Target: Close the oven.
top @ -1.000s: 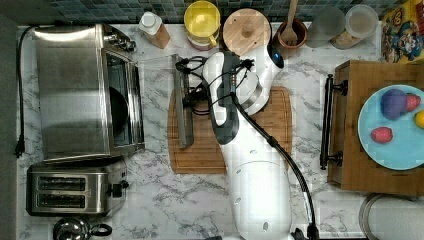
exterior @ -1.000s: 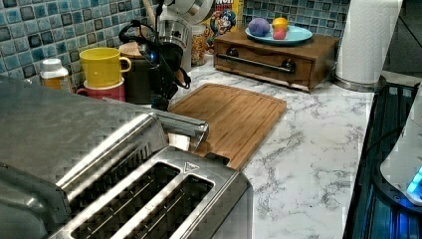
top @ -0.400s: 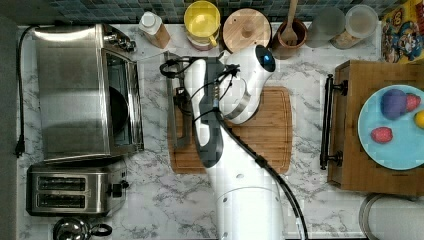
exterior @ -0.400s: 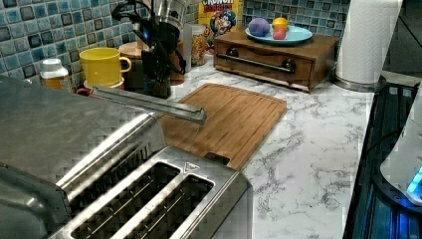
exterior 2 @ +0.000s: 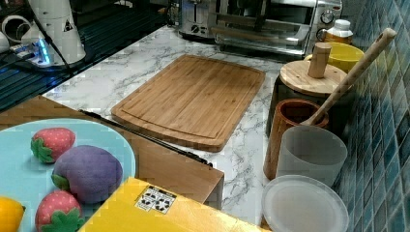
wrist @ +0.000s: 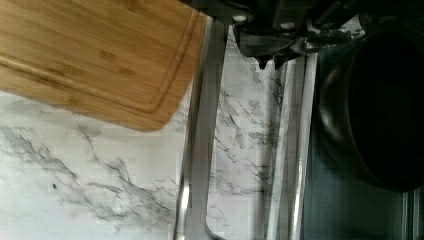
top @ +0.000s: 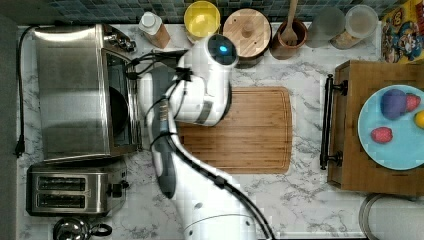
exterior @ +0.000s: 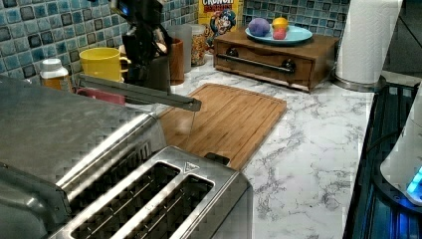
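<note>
The oven (top: 70, 90) is a big steel box at the top view's left; it also stands at the near left of the left view (exterior: 59, 124) and at the far end of the right view (exterior 2: 270, 24). Its glass door is tilted partway up, with the long bar handle (exterior: 139, 93) lifted off the counter. My gripper (exterior: 141, 77) hangs just above that handle (wrist: 200, 150), on the door's outer side. In the wrist view my gripper (wrist: 269, 62) has its fingertips close together over the glass, holding nothing. Inside the dark oven sits a black pan (wrist: 385, 115).
A two-slot toaster (top: 70, 192) stands beside the oven. A bamboo cutting board (top: 240, 130) lies mid-counter. A bottle (top: 152, 25), a yellow mug (top: 201, 20) and jars line the tiled wall. At the top view's right a wooden box (top: 360, 165) carries a blue plate of toy fruit.
The door has swung up from lying flat toward the oven. My arm and gripper have moved with it to the top view's left.
</note>
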`<move>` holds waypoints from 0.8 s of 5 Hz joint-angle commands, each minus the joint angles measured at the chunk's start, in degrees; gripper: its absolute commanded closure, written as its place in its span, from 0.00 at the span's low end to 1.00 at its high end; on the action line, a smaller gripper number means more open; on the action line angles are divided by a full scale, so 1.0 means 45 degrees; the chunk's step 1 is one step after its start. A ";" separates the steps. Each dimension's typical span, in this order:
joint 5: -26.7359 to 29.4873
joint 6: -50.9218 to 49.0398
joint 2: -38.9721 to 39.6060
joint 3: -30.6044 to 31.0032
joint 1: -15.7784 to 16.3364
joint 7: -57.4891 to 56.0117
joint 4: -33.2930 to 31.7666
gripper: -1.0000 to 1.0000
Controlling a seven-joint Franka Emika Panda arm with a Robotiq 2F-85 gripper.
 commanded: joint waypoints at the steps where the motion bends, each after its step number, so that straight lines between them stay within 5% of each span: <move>1: -0.5044 0.1764 -0.1301 0.0354 0.3705 0.4603 0.1210 1.00; 3: -0.6802 0.3037 -0.2860 -0.0084 0.4288 0.7440 0.0098 1.00; 4: -0.8733 0.1681 -0.2776 -0.0871 0.5962 0.9789 0.0938 1.00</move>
